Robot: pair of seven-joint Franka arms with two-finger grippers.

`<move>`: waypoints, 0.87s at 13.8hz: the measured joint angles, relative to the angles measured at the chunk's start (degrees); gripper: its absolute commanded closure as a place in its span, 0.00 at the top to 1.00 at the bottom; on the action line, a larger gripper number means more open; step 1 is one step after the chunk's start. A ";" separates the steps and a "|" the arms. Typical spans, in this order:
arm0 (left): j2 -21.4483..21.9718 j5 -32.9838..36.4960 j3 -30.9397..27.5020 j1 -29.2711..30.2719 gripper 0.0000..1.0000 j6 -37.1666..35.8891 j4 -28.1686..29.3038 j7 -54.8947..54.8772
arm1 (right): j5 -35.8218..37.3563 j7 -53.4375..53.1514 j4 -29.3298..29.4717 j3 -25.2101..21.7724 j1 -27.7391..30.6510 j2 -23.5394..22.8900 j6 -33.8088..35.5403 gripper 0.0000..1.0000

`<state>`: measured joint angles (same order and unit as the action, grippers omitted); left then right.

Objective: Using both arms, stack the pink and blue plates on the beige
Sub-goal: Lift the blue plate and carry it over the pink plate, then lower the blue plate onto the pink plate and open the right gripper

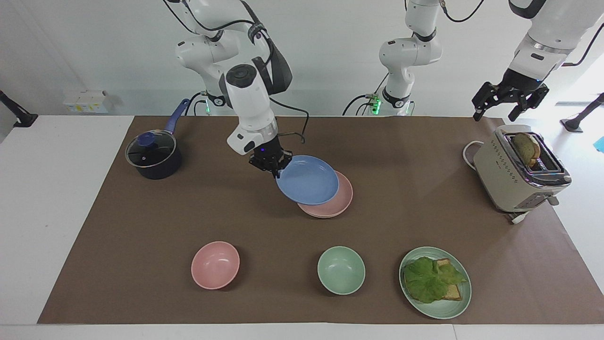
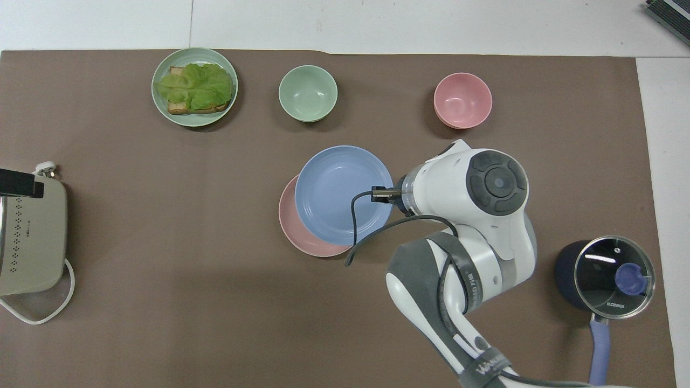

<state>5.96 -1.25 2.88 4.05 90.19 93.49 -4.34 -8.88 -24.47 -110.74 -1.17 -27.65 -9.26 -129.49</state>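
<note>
Mid-frame, right gripper [image 1: 276, 171] fingers are clasping the blue plate [image 1: 307, 180] over the pink plate [image 1: 336, 203]; upper right, left gripper [image 1: 508, 103] is hanging released.

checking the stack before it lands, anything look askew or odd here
Yes: the blue plate, gripped at its rim by the right gripper, hangs tilted and off-centre over the pink plate. Bread sticks out of the toaster.
</note>
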 measured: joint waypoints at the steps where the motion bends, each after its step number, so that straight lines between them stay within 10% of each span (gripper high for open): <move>1: 0.00 0.00 0.00 0.00 1.00 0.00 0.00 0.00 | -0.29 -0.22 0.46 0.01 -0.83 -1.17 -0.24 0.00; 12: 0.00 0.00 0.00 0.00 1.00 0.00 0.00 0.00 | -0.50 1.38 -1.09 -0.11 -3.28 -6.71 -3.40 0.00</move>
<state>5.96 -1.25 2.88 4.05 90.19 93.49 -4.34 -9.38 -23.09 -111.83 -1.28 -30.94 -15.97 -132.90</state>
